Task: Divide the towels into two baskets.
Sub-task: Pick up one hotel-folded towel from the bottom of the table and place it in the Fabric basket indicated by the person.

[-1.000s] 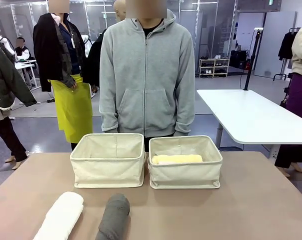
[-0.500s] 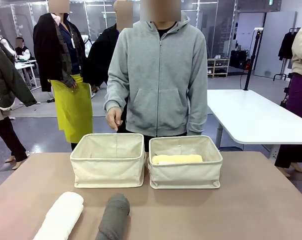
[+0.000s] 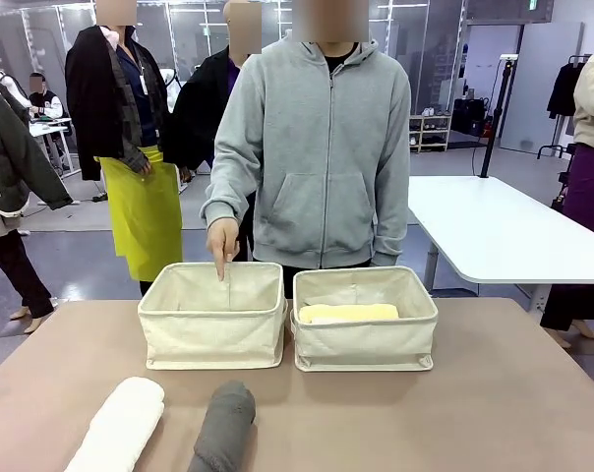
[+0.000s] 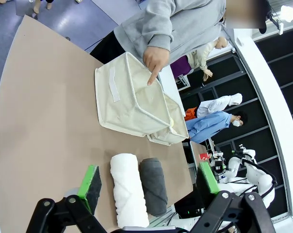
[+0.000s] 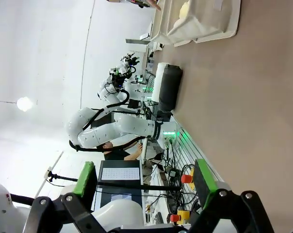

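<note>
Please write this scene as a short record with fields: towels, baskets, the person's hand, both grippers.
On table: white rolled terry towel beside dark grey rolled terry towel, near edge.
Right cream canvas basket: holds pale yellow rolled towel.
Left cream canvas basket: person's hand points a finger into it.
Left gripper: open, facing both table towels.
Right gripper: open, holding nothing.

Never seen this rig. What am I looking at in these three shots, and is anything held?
Two robot arms share a brown table with a person. The front view looks across at that person; each wrist view looks along one arm's green-padded jaws. Both pairs of jaws stand open and hold nothing. Near the robot lie a white rolled terry towel and a dark grey rolled towel. Beyond them sit two cream canvas baskets: the right basket holds a pale yellow rolled towel; the person's hand points a finger down at the left basket.
</note>
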Robot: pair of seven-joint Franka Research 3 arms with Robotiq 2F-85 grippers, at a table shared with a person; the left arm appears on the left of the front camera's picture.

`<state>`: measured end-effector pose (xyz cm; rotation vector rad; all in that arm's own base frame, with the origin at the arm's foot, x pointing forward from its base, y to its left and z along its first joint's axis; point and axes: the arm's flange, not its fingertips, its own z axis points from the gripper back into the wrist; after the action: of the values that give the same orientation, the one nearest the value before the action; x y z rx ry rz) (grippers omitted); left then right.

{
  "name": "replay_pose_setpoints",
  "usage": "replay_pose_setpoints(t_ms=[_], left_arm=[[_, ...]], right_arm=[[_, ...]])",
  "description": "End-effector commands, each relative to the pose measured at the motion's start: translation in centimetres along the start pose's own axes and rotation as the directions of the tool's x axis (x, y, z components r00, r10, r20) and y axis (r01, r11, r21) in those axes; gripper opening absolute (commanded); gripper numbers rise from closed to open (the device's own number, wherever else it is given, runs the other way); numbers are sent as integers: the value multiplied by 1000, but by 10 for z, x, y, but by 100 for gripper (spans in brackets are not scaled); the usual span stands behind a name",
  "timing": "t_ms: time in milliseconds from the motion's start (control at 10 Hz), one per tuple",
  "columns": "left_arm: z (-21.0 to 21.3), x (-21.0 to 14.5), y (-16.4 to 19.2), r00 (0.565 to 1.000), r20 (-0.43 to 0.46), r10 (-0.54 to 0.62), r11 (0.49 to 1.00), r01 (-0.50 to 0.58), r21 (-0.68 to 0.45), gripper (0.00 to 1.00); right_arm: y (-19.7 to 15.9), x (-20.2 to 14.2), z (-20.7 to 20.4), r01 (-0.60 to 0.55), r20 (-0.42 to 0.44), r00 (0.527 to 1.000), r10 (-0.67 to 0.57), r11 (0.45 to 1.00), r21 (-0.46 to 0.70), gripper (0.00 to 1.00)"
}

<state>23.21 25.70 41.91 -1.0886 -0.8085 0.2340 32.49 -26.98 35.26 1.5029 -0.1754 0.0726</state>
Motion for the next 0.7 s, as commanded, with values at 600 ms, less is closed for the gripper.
replay_pose_setpoints(t_ms=[600], left_arm=[[-40,-7,-51,952,-286,-109,992,123,29,100]], right_arm=[[1,-1,0,-19,-1,1000,19,1000,13,100]])
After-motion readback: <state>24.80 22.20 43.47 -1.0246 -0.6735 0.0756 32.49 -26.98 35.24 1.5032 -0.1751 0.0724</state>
